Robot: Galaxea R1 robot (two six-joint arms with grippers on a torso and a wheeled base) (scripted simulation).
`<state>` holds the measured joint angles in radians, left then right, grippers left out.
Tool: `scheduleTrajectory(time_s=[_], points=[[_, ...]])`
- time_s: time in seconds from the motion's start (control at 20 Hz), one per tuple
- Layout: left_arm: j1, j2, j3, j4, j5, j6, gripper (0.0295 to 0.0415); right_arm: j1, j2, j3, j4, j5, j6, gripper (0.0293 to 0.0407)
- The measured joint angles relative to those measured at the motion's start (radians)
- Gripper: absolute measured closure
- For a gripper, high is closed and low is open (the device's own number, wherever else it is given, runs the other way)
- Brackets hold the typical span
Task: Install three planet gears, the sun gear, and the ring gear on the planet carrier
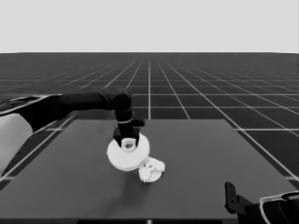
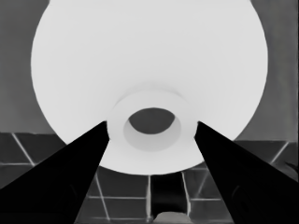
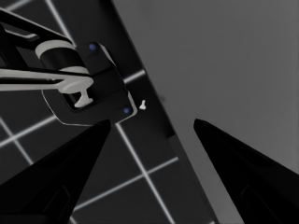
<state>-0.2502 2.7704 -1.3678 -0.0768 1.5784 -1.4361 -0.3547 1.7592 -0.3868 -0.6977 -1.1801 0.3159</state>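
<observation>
Setting: dark surface [image 1: 70,186] under a pale band, grid floor beyond.
Head view: left gripper [image 1: 128,141] hangs over the surface's middle, carrying the larger round part [image 1: 127,154]. Just beside it sits the smaller round part [image 1: 152,170], its lumpy top suggesting the gears [image 1: 150,173] are already seated. Right arm waits at the lower right corner.
Left wrist view: left fingers [image 2: 88,149] clamp the raised central collar of the larger part, a smooth white disc with a small hole.
Right wrist view: right gripper [image 3: 152,123] stands wide, holding nothing, over the surface's corner.
Progress: gears apparently placed; lowering the larger part onto them remains.
</observation>
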Motion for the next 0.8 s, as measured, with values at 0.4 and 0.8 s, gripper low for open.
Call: scheduleTrajectory(time_s=[0.4, 0.8], points=[[0.116, 0.294, -0.288, 0.138, -0.02, 0.036, 0.0362, 0.0, 0.0, 0.0, 0.0, 0.0, 0.0, 0.0315], [0.313, 0.321, -0.382, 0.312, -0.065, 0.095, 0.0362, 0.0, 0.0, 0.0, 0.0, 0.0, 0.0, 0.0315]])
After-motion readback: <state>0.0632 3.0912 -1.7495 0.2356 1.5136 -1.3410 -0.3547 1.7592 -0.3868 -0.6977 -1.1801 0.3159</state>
